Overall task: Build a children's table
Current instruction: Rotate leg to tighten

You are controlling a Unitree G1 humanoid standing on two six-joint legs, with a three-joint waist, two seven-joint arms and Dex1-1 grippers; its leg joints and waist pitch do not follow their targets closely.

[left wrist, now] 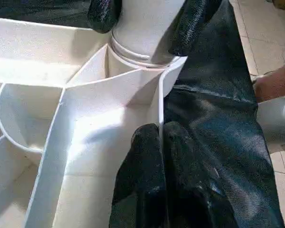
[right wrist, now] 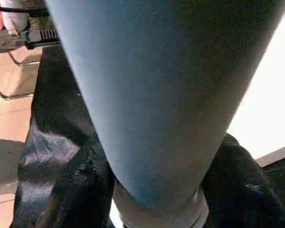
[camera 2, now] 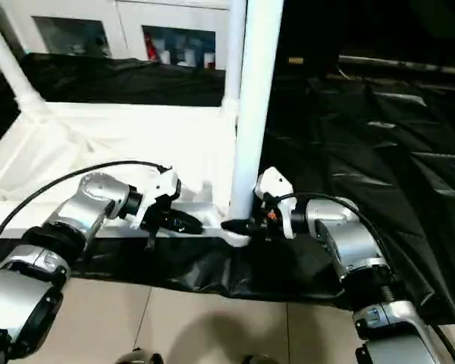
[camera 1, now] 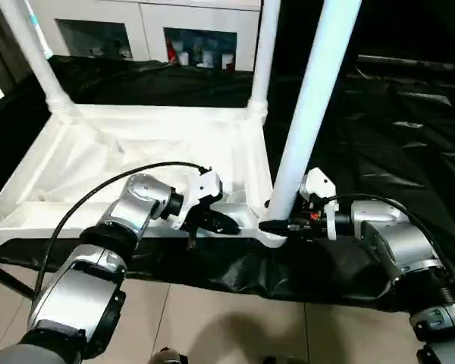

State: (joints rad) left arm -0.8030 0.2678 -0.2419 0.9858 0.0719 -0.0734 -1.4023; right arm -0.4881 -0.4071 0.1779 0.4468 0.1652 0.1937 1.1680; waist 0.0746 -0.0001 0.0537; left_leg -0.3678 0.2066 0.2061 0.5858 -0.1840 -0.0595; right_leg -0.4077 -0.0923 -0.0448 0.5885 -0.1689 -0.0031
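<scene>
the right claw clamps a smooth tapered white plastic tube leg at the ribbed white tabletop's round corner socket, while the left claw pinches the thin rim.

Pretty harsh overhead light here, the white tabletop blows out with glare. The black sheet shows shiny streaks, and the close leg goes bluish and soft.

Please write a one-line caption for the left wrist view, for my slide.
Left gripper shut on the upturned table top's rim, right gripper's fingers around the leg in its corner socket.
</scene>
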